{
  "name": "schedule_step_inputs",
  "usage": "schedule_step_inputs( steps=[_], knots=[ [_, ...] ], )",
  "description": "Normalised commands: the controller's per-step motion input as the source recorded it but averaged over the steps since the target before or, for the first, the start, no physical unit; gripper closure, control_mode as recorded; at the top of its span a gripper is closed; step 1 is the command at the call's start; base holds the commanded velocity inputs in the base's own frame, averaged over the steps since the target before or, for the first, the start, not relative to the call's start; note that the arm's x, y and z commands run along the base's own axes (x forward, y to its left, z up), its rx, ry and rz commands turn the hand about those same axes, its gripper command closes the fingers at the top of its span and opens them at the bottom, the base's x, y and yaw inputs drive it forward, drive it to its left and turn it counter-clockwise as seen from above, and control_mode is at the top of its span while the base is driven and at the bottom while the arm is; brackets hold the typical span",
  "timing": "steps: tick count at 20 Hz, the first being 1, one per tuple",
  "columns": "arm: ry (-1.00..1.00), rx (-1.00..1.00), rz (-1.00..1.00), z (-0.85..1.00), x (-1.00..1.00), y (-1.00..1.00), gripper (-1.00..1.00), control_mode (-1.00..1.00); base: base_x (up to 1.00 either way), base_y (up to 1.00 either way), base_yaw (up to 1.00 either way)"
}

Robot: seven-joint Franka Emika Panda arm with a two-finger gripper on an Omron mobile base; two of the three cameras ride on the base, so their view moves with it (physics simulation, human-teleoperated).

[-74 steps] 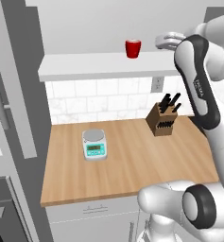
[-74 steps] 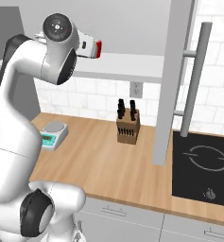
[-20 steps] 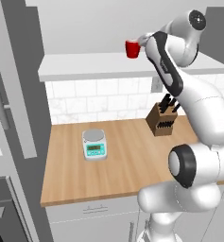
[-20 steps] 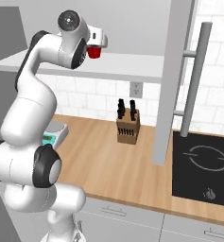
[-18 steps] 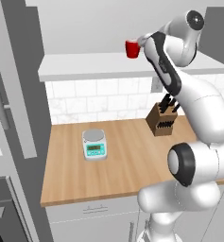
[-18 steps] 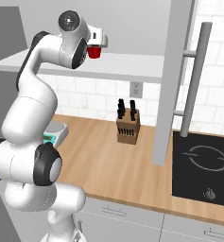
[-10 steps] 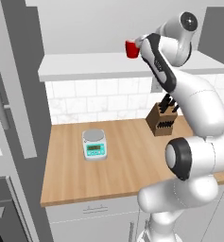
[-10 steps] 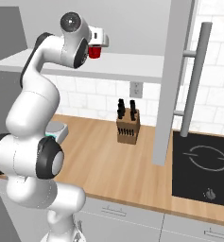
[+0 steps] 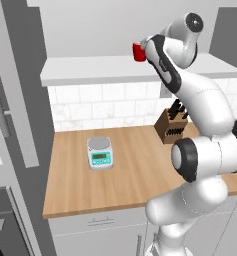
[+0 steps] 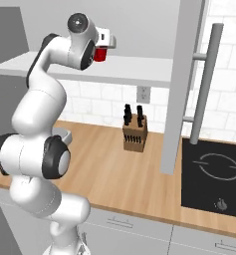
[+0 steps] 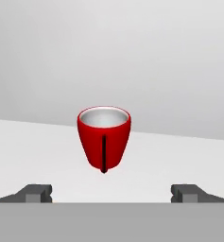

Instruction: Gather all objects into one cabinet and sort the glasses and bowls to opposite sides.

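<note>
A red mug [image 11: 104, 141] stands upright on the doorless white shelf [image 9: 95, 74], its thin dark handle facing the hand camera. The gripper [image 11: 111, 193] is level with it and spread wide, fingertips [image 11: 35, 192] apart and short of the mug, grasping nothing.

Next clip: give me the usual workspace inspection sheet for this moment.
Surface: wooden counter, white shelf above it.
Job's things: red cup upright on the shelf, ungripped.
Clutter: kitchen scale, knife block.
Grippers: gripper open, fingers wide apart, facing the cup, short of it.
Cables: nothing seen.
Surroundings: tiled wall, wall outlet, black cooktop, grey door with bar handle.
</note>
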Motion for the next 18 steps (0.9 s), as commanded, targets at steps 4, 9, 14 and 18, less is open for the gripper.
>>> schedule_step_inputs(
  steps=[4, 9, 14, 18],
  knots=[
    [0.00, 0.00, 0.00, -0.11, 0.25, 0.01, -1.00, -1.00, 0.00, 0.00, 0.00],
    [0.00, 0.00, 0.00, -0.11, 0.23, 0.05, -1.00, -1.00, 0.00, 0.00, 0.00],
    [0.00, 0.00, 0.00, 0.00, 0.05, 0.00, -1.00, -1.00, 0.00, 0.00, 0.00],
    [0.00, 0.00, 0.00, -0.03, 0.09, 0.00, -1.00, -1.00, 0.00, 0.00, 0.00]
  ],
)
